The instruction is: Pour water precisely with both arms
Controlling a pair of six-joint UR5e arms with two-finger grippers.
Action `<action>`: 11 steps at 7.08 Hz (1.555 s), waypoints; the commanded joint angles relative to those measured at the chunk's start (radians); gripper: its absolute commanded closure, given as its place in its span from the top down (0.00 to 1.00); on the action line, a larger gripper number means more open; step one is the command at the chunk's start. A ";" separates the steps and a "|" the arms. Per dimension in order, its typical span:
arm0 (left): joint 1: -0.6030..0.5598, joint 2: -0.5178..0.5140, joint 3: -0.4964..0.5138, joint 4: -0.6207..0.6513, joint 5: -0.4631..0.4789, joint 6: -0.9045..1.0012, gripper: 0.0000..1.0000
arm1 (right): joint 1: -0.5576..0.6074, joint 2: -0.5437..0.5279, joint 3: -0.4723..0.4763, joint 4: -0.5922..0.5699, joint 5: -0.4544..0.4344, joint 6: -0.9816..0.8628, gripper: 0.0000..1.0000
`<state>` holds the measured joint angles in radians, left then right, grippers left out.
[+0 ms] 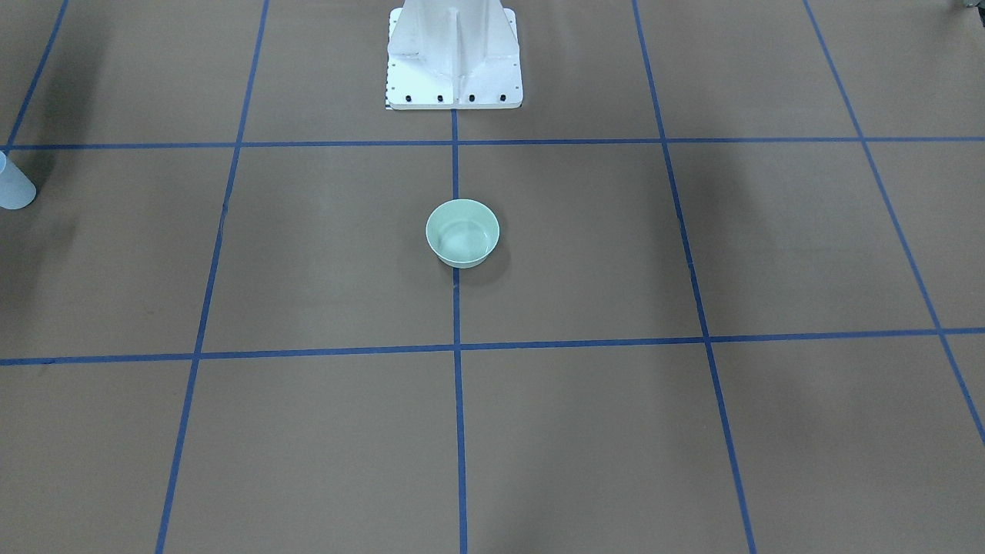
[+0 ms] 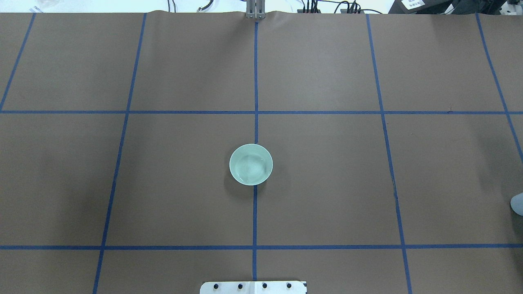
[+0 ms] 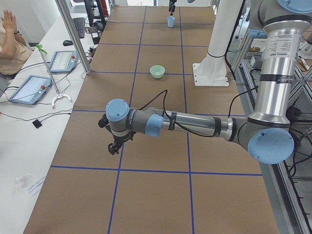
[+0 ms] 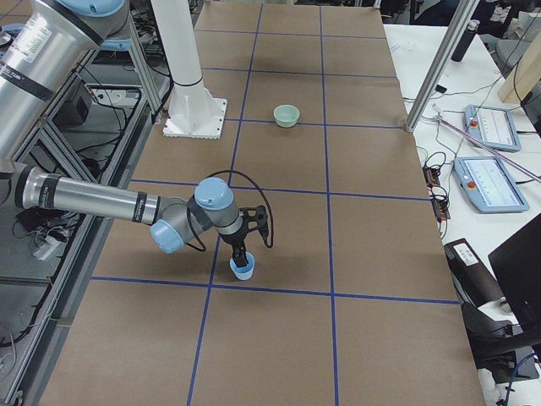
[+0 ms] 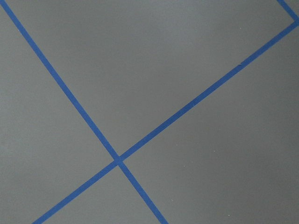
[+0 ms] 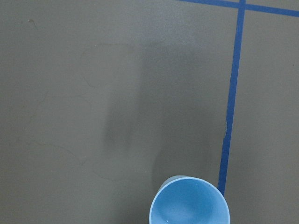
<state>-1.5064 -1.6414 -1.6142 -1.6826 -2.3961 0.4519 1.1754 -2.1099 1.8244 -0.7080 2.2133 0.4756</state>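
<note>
- Two silver-grey tubular robot arms with pale blue joint caps extend over a brown paper-covered table (image 2: 327, 183) gridded with blue tape lines (image 2: 255, 81).
- The left arm (image 3: 195, 124), the near one in the left-end view, lies low and level. Its black open-frame left gripper (image 3: 114, 147) points down above bare paper, and the bowl is toward 1 o'clock from it in that view. This claw stands wide open.
- The right arm (image 4: 93, 201) hangs its right gripper (image 4: 239, 254) straight over a small light-blue plastic cup (image 4: 243, 270), tips at the rim. The claw is open and does not pinch the cup.
- A pale green round bowl (image 2: 251, 164) sits on the centre tape line. In the overhead view the cup is at its 3 o'clock, well apart at the view's right edge, and the white bolted pedestal (image 2: 253, 287) is at its 6 o'clock.
- A faint glossy sheen marks the bowl's floor; the water cannot otherwise be made out.
</note>
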 commanded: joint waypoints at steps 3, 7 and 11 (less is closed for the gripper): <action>0.000 0.000 0.000 0.000 0.000 -0.001 1.00 | 0.027 0.035 -0.105 0.047 0.005 -0.006 0.78; 0.000 0.020 -0.003 -0.019 0.000 -0.001 1.00 | 0.027 0.008 -0.117 0.050 -0.001 -0.024 0.43; -0.002 0.023 -0.003 -0.034 0.000 -0.001 1.00 | 0.023 0.022 -0.128 0.048 0.000 -0.034 0.47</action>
<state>-1.5078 -1.6190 -1.6170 -1.7154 -2.3961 0.4510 1.1995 -2.0944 1.6994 -0.6594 2.2123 0.4426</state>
